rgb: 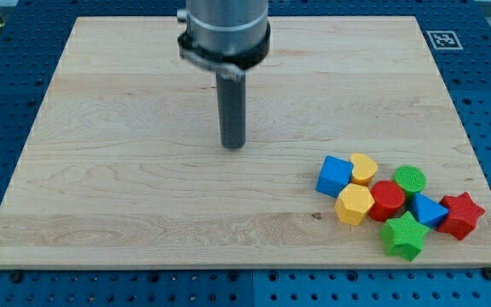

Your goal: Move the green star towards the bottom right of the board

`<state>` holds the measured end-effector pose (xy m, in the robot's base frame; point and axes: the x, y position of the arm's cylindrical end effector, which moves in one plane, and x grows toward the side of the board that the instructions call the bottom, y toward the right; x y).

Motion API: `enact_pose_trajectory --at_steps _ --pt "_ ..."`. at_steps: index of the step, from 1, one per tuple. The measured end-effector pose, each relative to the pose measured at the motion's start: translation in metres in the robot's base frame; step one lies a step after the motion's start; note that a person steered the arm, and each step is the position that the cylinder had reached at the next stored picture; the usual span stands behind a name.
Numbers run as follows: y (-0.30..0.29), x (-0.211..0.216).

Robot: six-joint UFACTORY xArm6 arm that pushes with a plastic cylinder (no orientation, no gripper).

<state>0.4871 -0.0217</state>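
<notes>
The green star [403, 235] lies near the board's bottom right corner, at the lower edge of a tight cluster of blocks. Touching or close around it are a red circle [388, 200], a blue triangle [430, 210] and a red star [460, 214]. My tip [233, 145] stands near the middle of the wooden board [126, 170], well to the upper left of the cluster and apart from every block.
The cluster also holds a blue cube [334, 176], a yellow heart [364, 168], a yellow hexagon [354, 205] and a green cylinder [410, 180]. A fiducial marker [443, 39] sits at the board's top right corner. Blue pegboard surrounds the board.
</notes>
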Motion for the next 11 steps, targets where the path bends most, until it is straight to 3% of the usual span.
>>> enact_pose_trajectory --at_steps 1,5,7,10,11 --pt "0.014 0.130" --pt "0.033 0.131" --pt "0.169 0.131" --pt "0.158 0.131" --pt "0.113 0.131"
